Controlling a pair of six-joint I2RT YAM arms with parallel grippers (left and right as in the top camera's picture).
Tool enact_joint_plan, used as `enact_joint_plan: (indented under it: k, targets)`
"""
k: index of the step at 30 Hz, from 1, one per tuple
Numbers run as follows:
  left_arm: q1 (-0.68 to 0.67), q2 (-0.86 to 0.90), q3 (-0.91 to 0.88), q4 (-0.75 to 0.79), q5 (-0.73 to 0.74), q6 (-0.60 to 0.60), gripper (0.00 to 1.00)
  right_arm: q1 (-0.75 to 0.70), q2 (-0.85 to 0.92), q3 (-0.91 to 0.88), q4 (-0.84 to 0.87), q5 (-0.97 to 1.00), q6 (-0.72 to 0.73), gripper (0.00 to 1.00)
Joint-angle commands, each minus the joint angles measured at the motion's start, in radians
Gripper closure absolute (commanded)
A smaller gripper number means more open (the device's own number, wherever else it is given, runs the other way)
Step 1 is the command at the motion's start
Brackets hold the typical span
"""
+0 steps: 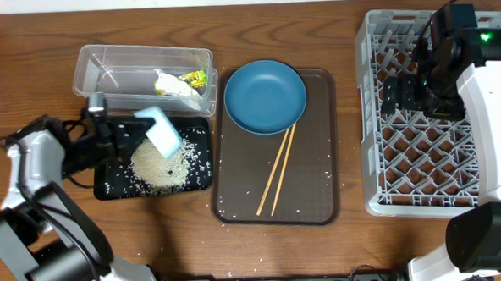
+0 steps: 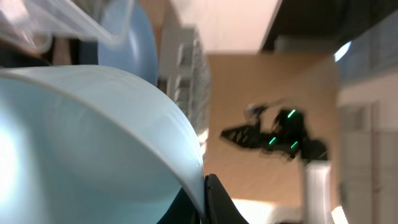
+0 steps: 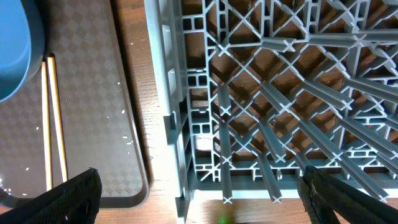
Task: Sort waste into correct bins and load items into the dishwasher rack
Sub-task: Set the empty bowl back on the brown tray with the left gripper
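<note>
Over the shallow black rectangular tray at 9 o'clock, the left gripper clamps the tilted round light blue bowl above loose white rice grains, with the large grey plastic dishwasher rack well apart at 3 o'clock, beneath the wide-open, empty right gripper.

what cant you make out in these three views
- Overhead: the right arm covers part of the dishwasher rack, hiding those cells.
- Left wrist: the light blue bowl fills the lower left of the blurred frame, hiding the black tray and the left end effector's grip.
- Right wrist: the left edge cuts off the blue dish.
</note>
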Motion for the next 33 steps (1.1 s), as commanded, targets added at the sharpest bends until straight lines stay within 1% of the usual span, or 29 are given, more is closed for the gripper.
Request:
enact_joint_plan:
  k: [1, 4, 7, 9, 12, 16, 19, 22, 23, 26, 30, 33]
  targets:
    - [-0.122, -0.095, 0.004, -0.008, -0.154, 0.054, 0.94, 0.000, -0.018, -0.006, -0.001, 0.005, -0.010, 0.01]
    - [-0.274, -0.129, 0.004, 0.017, -0.228, 0.043, 0.94, 0.000, -0.018, -0.006, -0.001, 0.005, -0.010, 0.01]
    - [-0.444, -0.137, 0.004, 0.068, -0.320, -0.017, 0.94, 0.000, -0.017, -0.006, -0.001, 0.005, -0.010, 0.01]
    - [-0.564, -0.131, 0.003, 0.134, -0.427, -0.103, 0.94, 0.000, -0.018, -0.006, -0.002, 0.005, -0.010, 0.01]
    - [-0.744, -0.116, 0.003, 0.257, -0.623, -0.270, 0.94, 0.000, -0.017, -0.006, -0.002, 0.005, -0.010, 0.01]
    - [-0.956, -0.108, 0.003, 0.392, -0.808, -0.402, 0.94, 0.000, -0.017, -0.006, -0.002, 0.005, -0.010, 0.01]
    - [-1.086, -0.090, 0.003, 0.491, -0.969, -0.492, 0.94, 0.000, -0.018, -0.006, -0.002, 0.005, -0.010, 0.01]
    - [-1.188, -0.065, 0.003, 0.550, -1.137, -0.587, 0.94, 0.000, -0.017, -0.006, -0.002, 0.005, -0.010, 0.01]
    - [-1.210, -0.056, 0.003, 0.564, -1.171, -0.609, 0.94, 0.000, -0.017, -0.006, -0.002, 0.005, -0.010, 0.01]
    - [-1.259, -0.027, 0.003, 0.622, -1.196, -0.616, 0.93, 0.000, -0.018, -0.006, -0.002, -0.006, -0.010, 0.01]
    - [-1.273, -0.012, 0.003, 0.659, -1.196, -0.616, 0.83, 0.001, -0.018, -0.006, -0.003, -0.006, -0.010, 0.01]
    - [-1.270, -0.014, 0.003, 0.657, -1.196, -0.616, 0.70, 0.001, -0.018, -0.006, -0.002, -0.006, -0.010, 0.01]
